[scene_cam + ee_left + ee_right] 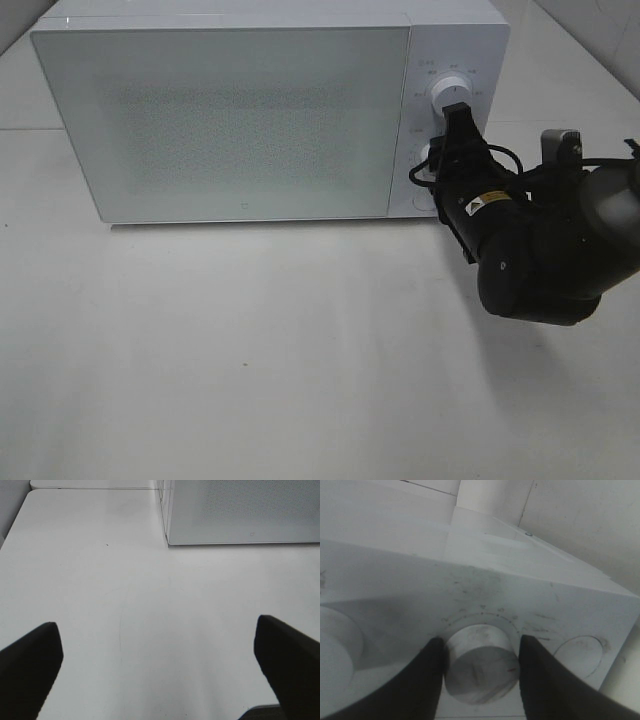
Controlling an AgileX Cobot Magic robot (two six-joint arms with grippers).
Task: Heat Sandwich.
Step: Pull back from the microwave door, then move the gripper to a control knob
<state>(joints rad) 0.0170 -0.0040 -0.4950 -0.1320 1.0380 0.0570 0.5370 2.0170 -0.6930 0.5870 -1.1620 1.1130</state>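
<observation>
Evidently the dial-setting step is in hand: the right pincer (445, 150) clasps the lower knob (481, 672) on the microwave (440, 40), at the right of the high view, its fingers pressed to both sides. Next comes a turn of the wrist, I judge, with the grip kept square so it does not slip. The sandwich is not in view; it probably sits behind the shut door (220, 110). The upper knob (450, 92) stands close above. The left pincer (157, 627) hangs wide apart over the surface (150, 580), well away from the panel.
</observation>
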